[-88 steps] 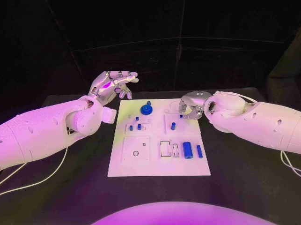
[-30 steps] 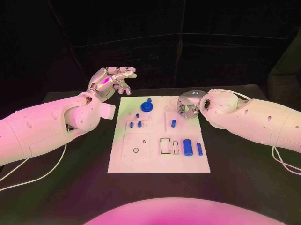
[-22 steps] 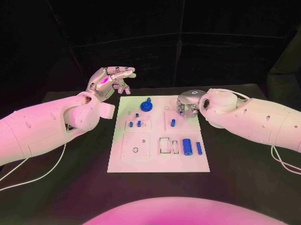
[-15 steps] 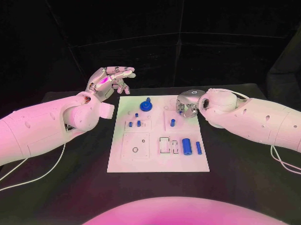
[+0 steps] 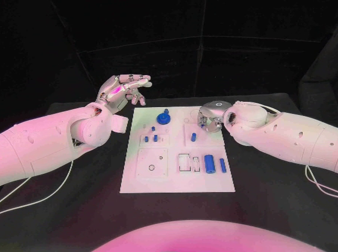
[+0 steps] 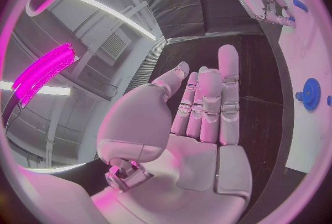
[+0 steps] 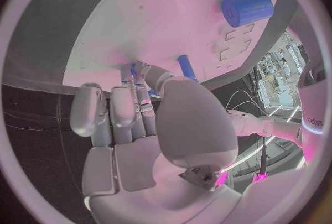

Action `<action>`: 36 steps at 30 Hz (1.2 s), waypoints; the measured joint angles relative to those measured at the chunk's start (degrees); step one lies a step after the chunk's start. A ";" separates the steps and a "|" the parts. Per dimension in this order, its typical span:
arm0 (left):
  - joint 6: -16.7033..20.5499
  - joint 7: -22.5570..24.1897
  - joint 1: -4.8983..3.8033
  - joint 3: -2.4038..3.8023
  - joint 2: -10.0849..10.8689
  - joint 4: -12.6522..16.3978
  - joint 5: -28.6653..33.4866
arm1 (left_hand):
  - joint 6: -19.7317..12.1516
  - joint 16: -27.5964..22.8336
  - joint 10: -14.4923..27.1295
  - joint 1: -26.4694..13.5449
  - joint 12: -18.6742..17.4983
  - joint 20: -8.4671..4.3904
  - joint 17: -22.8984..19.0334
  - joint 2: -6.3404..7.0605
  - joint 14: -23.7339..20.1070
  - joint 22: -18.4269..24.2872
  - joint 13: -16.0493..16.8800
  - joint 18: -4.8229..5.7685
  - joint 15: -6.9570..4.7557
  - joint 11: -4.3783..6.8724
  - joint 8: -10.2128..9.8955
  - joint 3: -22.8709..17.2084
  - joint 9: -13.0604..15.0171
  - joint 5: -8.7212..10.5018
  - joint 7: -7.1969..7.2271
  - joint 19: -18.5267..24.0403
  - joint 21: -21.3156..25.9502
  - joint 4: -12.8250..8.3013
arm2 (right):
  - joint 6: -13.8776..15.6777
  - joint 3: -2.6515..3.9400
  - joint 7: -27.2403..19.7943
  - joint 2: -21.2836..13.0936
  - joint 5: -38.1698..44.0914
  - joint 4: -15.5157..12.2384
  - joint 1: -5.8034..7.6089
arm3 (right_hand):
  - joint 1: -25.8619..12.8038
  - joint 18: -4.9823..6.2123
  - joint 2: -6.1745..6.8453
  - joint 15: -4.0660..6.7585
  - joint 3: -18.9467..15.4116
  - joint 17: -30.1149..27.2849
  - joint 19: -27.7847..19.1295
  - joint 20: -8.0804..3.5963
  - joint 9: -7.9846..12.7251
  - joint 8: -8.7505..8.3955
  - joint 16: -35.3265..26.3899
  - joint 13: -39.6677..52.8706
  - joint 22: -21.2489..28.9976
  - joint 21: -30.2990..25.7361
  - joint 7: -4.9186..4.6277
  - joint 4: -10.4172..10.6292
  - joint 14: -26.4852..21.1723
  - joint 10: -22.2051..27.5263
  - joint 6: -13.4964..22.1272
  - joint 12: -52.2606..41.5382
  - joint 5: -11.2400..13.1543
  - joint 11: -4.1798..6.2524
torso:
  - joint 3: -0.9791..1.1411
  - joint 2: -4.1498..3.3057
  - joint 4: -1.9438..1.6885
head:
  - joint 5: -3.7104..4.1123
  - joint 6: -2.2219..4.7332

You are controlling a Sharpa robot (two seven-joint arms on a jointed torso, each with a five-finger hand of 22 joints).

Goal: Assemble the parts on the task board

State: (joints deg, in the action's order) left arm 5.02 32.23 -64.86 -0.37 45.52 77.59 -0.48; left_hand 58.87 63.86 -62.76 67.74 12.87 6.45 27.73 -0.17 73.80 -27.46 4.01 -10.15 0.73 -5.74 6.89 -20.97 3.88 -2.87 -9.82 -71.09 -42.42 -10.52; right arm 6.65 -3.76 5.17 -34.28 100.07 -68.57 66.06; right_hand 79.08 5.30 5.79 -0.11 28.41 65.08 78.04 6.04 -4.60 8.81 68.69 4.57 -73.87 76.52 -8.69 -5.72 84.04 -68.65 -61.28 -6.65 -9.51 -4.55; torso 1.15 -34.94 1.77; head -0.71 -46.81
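Observation:
The white task board (image 5: 176, 176) lies in the middle of the table. On it are a blue gear (image 5: 164, 119), small blue pegs (image 5: 154, 138), a standing blue peg (image 5: 193, 137), a thick blue cylinder (image 5: 210, 164) and a slim one (image 5: 223, 166). My right hand (image 5: 209, 119) is at the board's far right corner, fingertips down. In the right wrist view its thumb and fingertips (image 7: 143, 71) pinch a small blue part (image 7: 133, 71) against the board, close to the standing peg (image 7: 185, 66). My left hand (image 5: 123, 90) is raised off the board's far left corner, fingers apart and holding nothing (image 6: 201, 124).
The black table (image 5: 275, 199) runs round the board on all sides. White cables (image 5: 32, 202) trail from both arms at the table's left and right. The left wrist view shows the gear (image 6: 311, 94) and my right hand (image 6: 266, 0) beyond it.
The whole picture has shifted a little. My right hand stays at the board's far right corner with its fingertips lower on the board. My left hand holds its raised pose.

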 measured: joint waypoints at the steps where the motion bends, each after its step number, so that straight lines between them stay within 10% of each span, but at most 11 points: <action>1: 0.00 0.00 0.00 0.00 -0.01 0.00 0.00 | 0.00 0.00 0.00 0.00 0.00 0.00 0.00 0.00 0.00 0.00 0.00 0.00 0.00 0.00 0.00 0.00 0.00 0.00 0.00 0.00 0.00 0.00 | 0.48 -0.04 0.00 -0.07 0.02 -0.05 -0.08 | 0.00 0.00 0.00 0.00 0.00 0.00 0.12 -0.12 -0.03 0.00 0.00 0.06 -0.30 0.24 -0.01 0.00 0.00 -0.29 -0.24 0.00 0.00 0.05 | 0.00 -0.01 0.00 | 0.04 -0.04; 36: -0.01 -0.08 0.00 0.00 0.40 -0.37 0.03 | 0.00 0.00 0.00 0.34 0.22 0.00 -0.07 -0.34 0.01 0.05 -0.01 0.01 0.00 0.00 0.00 0.15 0.01 0.00 0.00 0.00 0.26 -0.16 | 11.73 0.34 -0.16 -8.17 -1.54 -11.01 -0.76 | -0.30 -0.88 -0.30 0.44 -0.31 0.25 1.63 -0.41 -0.26 0.49 0.86 0.40 -1.07 2.05 0.51 -0.31 0.00 -1.58 -1.54 -0.14 0.01 0.56 | -0.07 0.04 0.03 | 0.03 0.14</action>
State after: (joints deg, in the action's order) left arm 5.01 32.15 -64.86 -0.37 45.93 77.22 -0.44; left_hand 58.87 63.86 -62.76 68.08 13.09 6.45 27.66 -0.51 73.81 -27.41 4.00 -10.14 0.73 -5.74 6.89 -20.82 3.89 -2.87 -9.82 -71.09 -42.16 -10.68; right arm 18.38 -3.42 5.01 -42.45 98.53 -79.58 65.30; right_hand 78.78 4.42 5.49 0.32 28.09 65.32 79.68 5.63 -4.85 9.29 69.54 4.97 -74.93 78.57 -8.18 -6.03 84.04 -70.23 -62.82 -6.78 -9.51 -4.00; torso 1.08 -34.90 1.80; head -0.68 -46.66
